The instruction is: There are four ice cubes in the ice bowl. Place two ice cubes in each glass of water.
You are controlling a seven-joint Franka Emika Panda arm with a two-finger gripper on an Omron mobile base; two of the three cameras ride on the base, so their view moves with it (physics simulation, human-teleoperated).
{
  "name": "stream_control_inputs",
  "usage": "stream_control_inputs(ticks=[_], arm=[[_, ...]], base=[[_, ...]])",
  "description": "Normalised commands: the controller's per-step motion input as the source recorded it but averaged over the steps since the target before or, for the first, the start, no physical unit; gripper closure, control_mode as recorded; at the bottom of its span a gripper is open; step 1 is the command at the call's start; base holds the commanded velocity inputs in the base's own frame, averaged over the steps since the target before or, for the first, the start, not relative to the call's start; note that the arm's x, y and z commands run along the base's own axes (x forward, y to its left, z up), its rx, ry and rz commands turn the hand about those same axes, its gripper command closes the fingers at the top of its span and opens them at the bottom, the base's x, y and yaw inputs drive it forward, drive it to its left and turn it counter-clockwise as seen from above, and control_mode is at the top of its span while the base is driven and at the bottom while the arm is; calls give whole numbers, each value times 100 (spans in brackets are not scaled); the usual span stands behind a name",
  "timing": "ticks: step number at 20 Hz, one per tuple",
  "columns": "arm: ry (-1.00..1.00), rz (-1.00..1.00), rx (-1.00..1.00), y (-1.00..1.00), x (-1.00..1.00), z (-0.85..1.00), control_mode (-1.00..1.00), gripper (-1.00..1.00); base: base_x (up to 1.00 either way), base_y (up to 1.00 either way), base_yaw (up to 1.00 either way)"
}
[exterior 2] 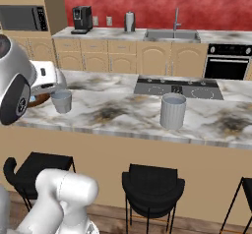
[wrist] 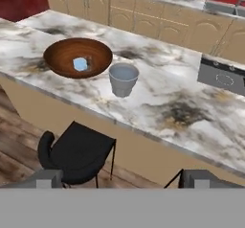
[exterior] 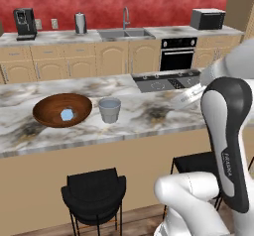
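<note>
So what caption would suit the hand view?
Open gripper looks down on a wooden bowl holding ice, glass beside it.

The hand view shows all of the ice bowl point(exterior 2: 39, 100); the ice cubes point(exterior: 67, 114) blur into one pale lump, uncountable.

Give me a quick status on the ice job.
Gripper open, empty, above the island's edge. Ice cubes in ice bowl, short glass beside it. Nothing in the way.
</note>
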Motion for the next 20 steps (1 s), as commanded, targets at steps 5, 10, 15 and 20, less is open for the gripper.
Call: stream_control_inputs(ticks=[5, 10, 15, 20], arm=[[15, 20, -1, 83, 0, 11, -100, -100], [11, 7, 0, 69, 0, 0, -100, -100], [8, 0, 0, 62, 0, 0, -100, -100], [16, 0, 0, 37, 0, -2, -100, -100]], base=[[0, 0, 0], [0, 0, 0], [0, 0, 0], [0, 0, 0]])
